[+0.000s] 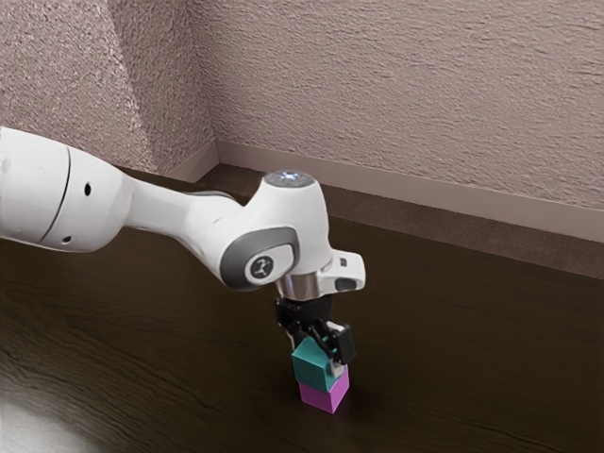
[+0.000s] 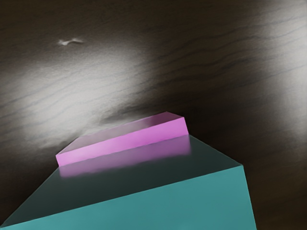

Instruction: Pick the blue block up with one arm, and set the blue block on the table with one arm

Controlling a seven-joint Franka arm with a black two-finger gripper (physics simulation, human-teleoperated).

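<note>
Pinkish-brown, rough-textured walls [image 1: 406, 85] stand at the far side of the scene, meeting in a corner toward the exterior view's left. Nearer than the walls spreads the worktop [image 1: 481, 349], dark brown wood with wavy grain and a pale patch of glare at the near left of the exterior view. A pale baseboard [image 1: 406, 192] runs along the foot of the walls, and a strip of brown floor [image 1: 425, 225] lies between it and the worktop's far edge. The white arm [image 1: 189, 217] with grey trim comes in from the exterior view's left and bends down near the middle of that view. Under its wrist the black hand [image 1: 315, 360] points downward, gripping the blue block [image 1: 310, 369], with one finger against the side toward the exterior view's right and the other at the opposite side, its tip hidden. The blue block, teal in colour, is directly above the pink block [image 1: 324, 394] and looks to be touching it; the two are slightly out of line, and a strip of the pink block sticks out past the blue one. The pink block is on the worktop.
</note>
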